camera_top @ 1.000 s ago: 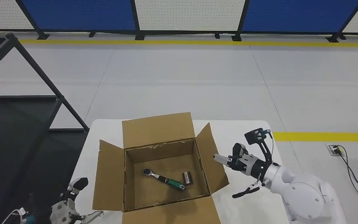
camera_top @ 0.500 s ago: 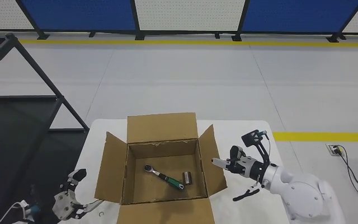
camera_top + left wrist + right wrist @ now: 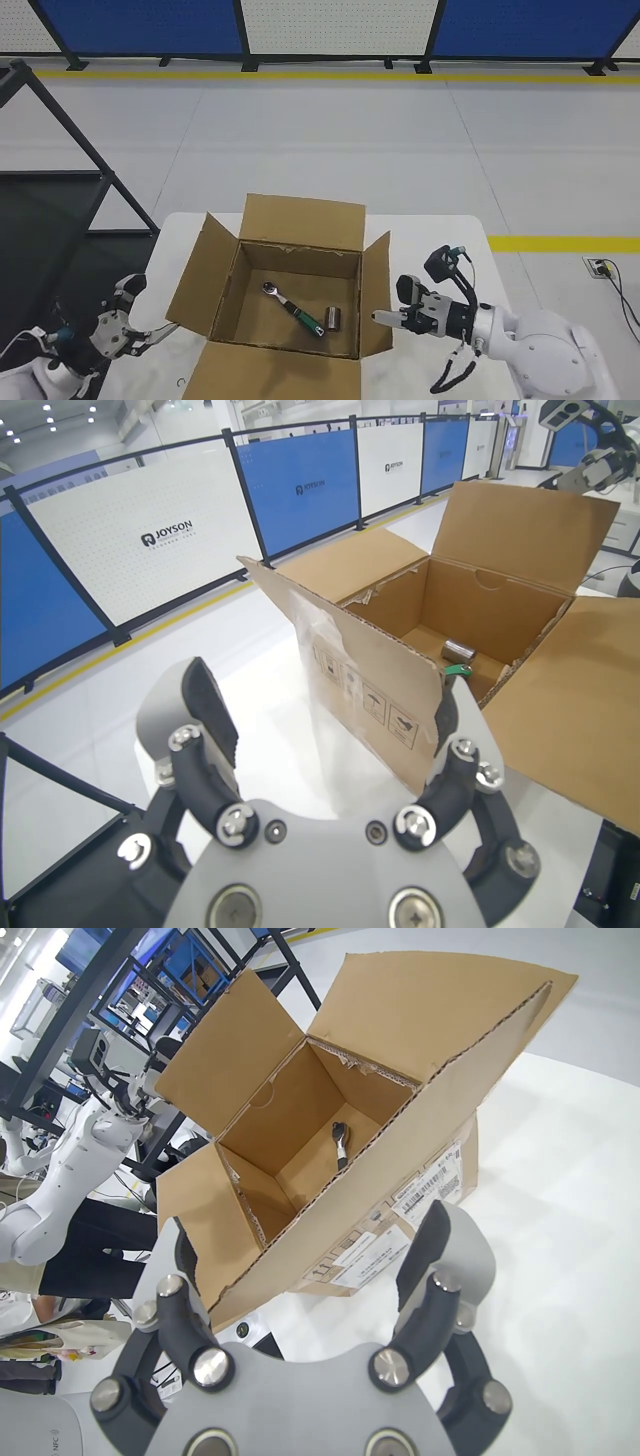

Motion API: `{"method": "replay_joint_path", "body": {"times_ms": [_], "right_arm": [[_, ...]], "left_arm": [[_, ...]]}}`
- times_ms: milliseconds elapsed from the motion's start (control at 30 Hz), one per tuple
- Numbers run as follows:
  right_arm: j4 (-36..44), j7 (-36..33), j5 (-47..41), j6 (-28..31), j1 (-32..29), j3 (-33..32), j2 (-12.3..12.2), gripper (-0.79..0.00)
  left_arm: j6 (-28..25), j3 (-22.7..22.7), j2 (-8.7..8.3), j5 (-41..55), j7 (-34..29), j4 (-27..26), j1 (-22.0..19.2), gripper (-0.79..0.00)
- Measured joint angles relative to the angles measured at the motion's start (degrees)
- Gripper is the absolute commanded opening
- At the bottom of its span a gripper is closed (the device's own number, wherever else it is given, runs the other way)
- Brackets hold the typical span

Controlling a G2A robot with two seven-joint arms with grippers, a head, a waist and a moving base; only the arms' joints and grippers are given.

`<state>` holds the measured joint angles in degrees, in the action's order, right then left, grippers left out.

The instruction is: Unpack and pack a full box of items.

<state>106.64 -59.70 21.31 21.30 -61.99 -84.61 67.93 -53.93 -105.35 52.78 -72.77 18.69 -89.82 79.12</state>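
Observation:
An open cardboard box (image 3: 303, 222) stands mid-table with its flaps spread. On its floor lie a ratchet wrench (image 3: 292, 307) with a green-tipped handle and a small metal socket (image 3: 333, 320). My right gripper (image 3: 383, 318) is open at the box's right flap, whose edge (image 3: 425, 1018) runs between its fingers; the wrench head (image 3: 341, 1138) shows inside. My left gripper (image 3: 128, 322) is open at the table's left side, just outside the left flap (image 3: 360, 690). That flap's corner sits close to one finger (image 3: 452, 712). Past it, the socket (image 3: 457, 651) is in sight.
The white table (image 3: 440, 240) has bare room to the right and left of the box. A black metal rack (image 3: 60, 150) stands off the table's left side. Blue and white partition panels (image 3: 340, 25) line the far floor.
The box has turned clockwise and shifted slightly right. My right gripper moved nearer along the right flap. My left gripper rose toward the left flap.

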Motion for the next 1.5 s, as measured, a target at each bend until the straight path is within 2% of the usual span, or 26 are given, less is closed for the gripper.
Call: {"method": "replay_joint_path", "body": {"times_ms": [133,267,433,667,1000,1233,1500], "right_arm": [[-0.01,0.04,0.01,-0.05,0.01,0.01,0.01,0.0],[0.12,1.33,-0.37,-0.08,-0.66,0.42,0.0,0.0],[-1.86,1.98,-4.76,1.42,0.37,1.97,-0.16,0.0],[-6.59,2.86,-10.78,2.34,5.27,7.23,0.23,0.0],[-18.05,4.75,-14.45,2.5,15.6,18.54,1.98,0.0],[-27.07,6.4,-16.08,1.24,20.8,24.16,3.35,0.0],[-31.83,8.28,-17.38,2.69,22.01,26.22,3.96,0.0]], "left_arm": [[-1.29,0.77,-0.07,1.94,-0.29,1.21,-1.16,0.0],[-2.88,0.3,-0.18,4.94,-1.13,1.01,-0.58,0.0],[-4.11,-0.56,-0.32,8.63,-2.3,-1.1,1.62,0.0],[-4.07,-0.64,-0.68,14.33,-3.66,-6.02,6.47,0.0],[-4.07,1.76,-1.99,29.6,-13.78,-9.51,10.59,0.0],[-3.27,4.11,-2.51,38.34,-21.91,-9.98,9.33,0.0],[-2.0,6.15,-2.85,42.97,-28.35,-11.68,7.86,0.0]]}}
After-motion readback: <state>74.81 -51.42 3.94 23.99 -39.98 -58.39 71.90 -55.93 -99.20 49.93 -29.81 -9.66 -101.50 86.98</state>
